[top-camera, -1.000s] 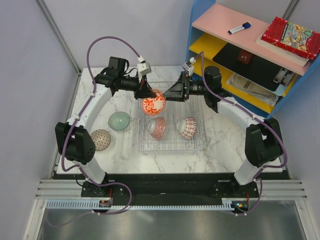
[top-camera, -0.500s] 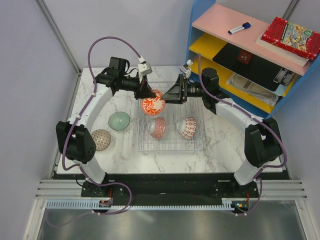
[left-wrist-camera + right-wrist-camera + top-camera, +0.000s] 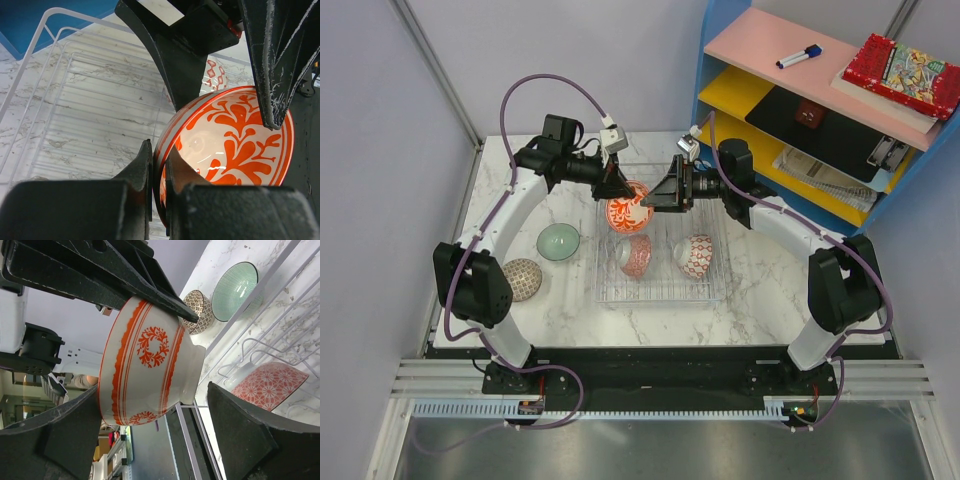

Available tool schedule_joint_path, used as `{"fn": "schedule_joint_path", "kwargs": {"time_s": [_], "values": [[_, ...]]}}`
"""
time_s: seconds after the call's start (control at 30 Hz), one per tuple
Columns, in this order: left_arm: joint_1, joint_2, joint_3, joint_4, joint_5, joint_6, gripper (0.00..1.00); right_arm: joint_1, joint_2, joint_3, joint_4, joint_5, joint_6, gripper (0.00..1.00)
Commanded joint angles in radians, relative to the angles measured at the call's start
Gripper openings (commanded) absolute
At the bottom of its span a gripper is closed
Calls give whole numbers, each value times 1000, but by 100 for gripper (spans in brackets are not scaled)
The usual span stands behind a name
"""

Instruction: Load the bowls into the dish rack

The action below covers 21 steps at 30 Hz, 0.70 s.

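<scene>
Five bowls in view, two already racked. White marble table (image 3: 760, 300) carried everything. Rectangular silvery wire dish rack (image 3: 660, 298) sat mid-table, reaching toward the far edge. Its near half held two bowls tipped on edge: a red-lattice bowl (image 3: 636, 255) on the left and a white bowl with red motifs (image 3: 696, 256) on the right. Far half of the grid looked bare.

White glazed bowl with orange floral print (image 3: 628, 207) hung over the rack's far-left part, held roughly upright, not set down. Pale green ribbed bowl (image 3: 559, 241) and a smaller brown speckled bowl (image 3: 521, 279) sat on the table near its left edge.

Left gripper (image 3: 158, 155) pinched the orange bowl's rim, one finger inside and one outside. Right gripper (image 3: 655, 198) stood wide, fingers flanking the bowl's body with gaps visible, no contact seen.

Handling guess: rigid, slick glaze, chip-prone, fairly heavy for a rim pinch. The rim was the sensible hold, with the outer wall above the foot as backup.
</scene>
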Motion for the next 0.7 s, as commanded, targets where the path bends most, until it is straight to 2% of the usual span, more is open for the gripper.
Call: {"fn": "schedule_joint_path", "kwargs": {"time_s": [0.0, 0.3, 0.5, 0.67], "values": [[-5, -47, 40, 24, 39, 20, 2, 5, 6, 33, 18, -3, -16, 87], [-5, -41, 38, 24, 20, 34, 2, 3, 10, -12, 164, -34, 109, 72], [-8, -39, 40, 24, 23, 31, 2, 7, 24, -62, 360, -57, 263, 54], [-9, -39, 40, 25, 23, 30, 2, 11, 32, -68, 423, -70, 313, 40]]}}
